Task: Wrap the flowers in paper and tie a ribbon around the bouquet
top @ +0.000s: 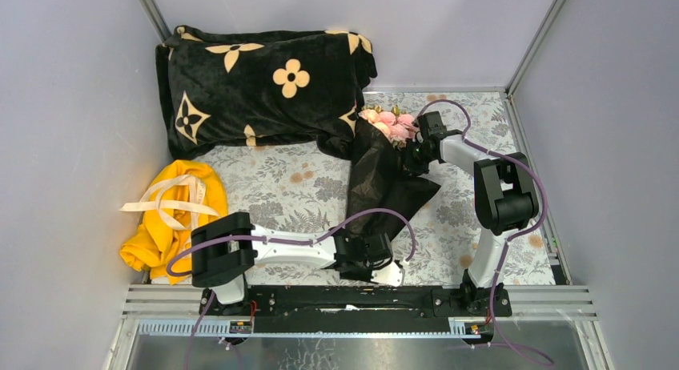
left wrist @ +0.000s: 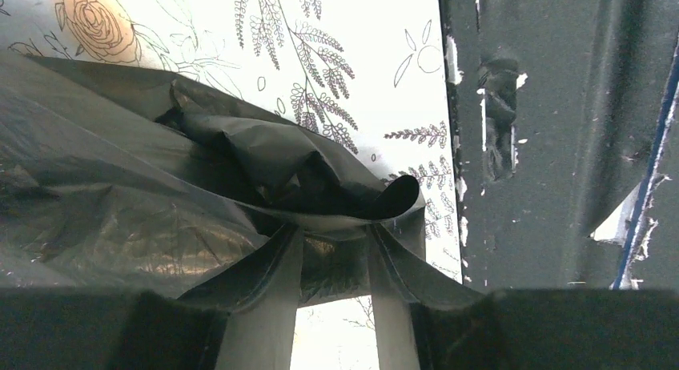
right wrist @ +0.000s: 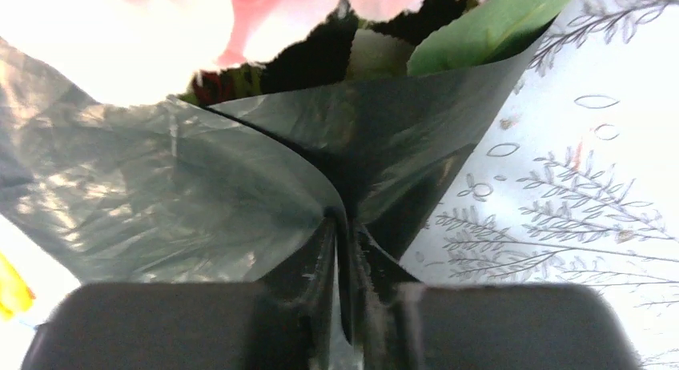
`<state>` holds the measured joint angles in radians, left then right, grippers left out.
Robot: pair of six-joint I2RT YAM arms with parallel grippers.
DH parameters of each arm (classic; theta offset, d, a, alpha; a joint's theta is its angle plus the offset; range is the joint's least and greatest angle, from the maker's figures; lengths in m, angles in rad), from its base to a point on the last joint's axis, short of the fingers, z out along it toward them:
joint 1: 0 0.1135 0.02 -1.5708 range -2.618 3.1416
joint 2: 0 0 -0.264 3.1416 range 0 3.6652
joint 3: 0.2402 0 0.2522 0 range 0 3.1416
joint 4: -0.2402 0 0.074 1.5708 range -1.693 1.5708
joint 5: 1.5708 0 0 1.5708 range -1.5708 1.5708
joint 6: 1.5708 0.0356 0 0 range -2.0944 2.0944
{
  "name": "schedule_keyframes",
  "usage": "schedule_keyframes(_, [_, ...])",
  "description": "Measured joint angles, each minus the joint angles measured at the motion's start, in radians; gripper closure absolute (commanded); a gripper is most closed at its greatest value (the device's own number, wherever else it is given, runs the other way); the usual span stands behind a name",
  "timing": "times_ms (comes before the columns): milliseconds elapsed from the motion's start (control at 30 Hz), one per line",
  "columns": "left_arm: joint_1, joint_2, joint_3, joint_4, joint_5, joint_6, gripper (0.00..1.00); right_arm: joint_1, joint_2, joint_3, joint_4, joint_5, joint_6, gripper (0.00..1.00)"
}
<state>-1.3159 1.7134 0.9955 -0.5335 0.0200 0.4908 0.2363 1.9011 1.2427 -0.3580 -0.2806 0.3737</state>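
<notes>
right gripper point(right wrist: 344, 226), almost shut, pinches the paper point(top: 378, 178) by the flowers point(top: 390, 126), likely to hold the wrap closed; left gripper point(left wrist: 335, 246), half open, straddles its tail.

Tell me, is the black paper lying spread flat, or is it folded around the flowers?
Folded. The paper is gathered in overlapping folds around the flowers, whose pink heads stick out at its far end.

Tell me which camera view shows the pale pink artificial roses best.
Top external. It shows most of the bunch of pale pink artificial roses sticking out of the crinkled black paper. The right wrist view catches only washed-out petals and a green leaf at its top edge; the left wrist view shows none.
</notes>
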Motion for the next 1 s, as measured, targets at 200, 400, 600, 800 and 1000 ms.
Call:
schedule_keyframes(200, [0.0, -0.005, -0.008, 0.01, 0.001, 0.012, 0.55, 0.014, -0.043, 0.0, -0.03, 0.12, -0.02, 0.34])
schedule_keyframes(400, [0.0, -0.005, -0.008, 0.011, 0.002, 0.017, 0.54, 0.112, -0.267, 0.003, -0.119, 0.321, -0.033, 0.15])
schedule_keyframes(600, [0.0, -0.005, -0.008, 0.011, 0.001, 0.018, 0.53, 0.257, -0.42, -0.081, -0.1, 0.372, 0.043, 0.1])
schedule_keyframes(800, [0.0, -0.005, -0.008, 0.011, 0.001, 0.018, 0.53, 0.254, -0.311, -0.193, -0.097, 0.37, 0.11, 0.0])
schedule_keyframes(1000, [0.0, -0.008, -0.011, 0.016, 0.002, 0.017, 0.52, 0.232, -0.2, -0.218, -0.044, 0.327, 0.134, 0.0])
